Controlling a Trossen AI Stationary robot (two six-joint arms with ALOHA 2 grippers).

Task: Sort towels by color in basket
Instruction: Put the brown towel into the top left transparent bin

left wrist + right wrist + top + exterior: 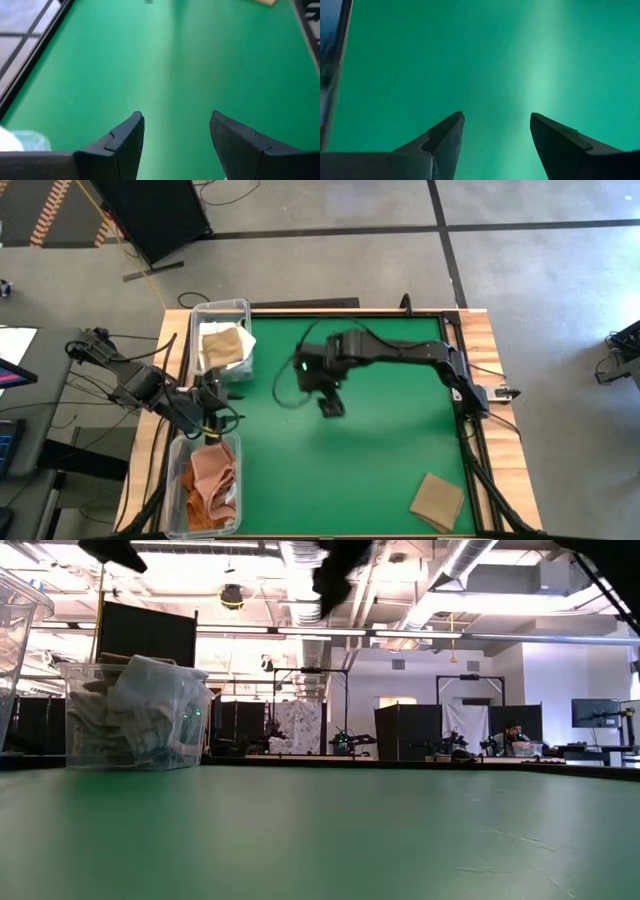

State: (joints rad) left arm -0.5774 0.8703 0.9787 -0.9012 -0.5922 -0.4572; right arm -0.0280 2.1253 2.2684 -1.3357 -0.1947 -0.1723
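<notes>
Bench (350, 430): matt green mat, wooden edge. Bins (222, 310): clear glossy plastic. Towels (437, 501): soft matt cloth.

Your right pincer (331, 406): bare green table (380, 450) beneath, free all round. Tan towel (437, 501) well apart, near corner. Two clear bins (222, 310) (205, 525) wall left edge beside left pincer (228, 402).

Right gripper (497, 131): two dark fingers (445, 142) rise from the lower edge of the frame, spread apart, nothing between them. Green table mat (495, 55) fills nearly the whole frame, with a paler band of glare running down right of centre. Dark table edge strip (340, 55) runs along the left side.
</notes>
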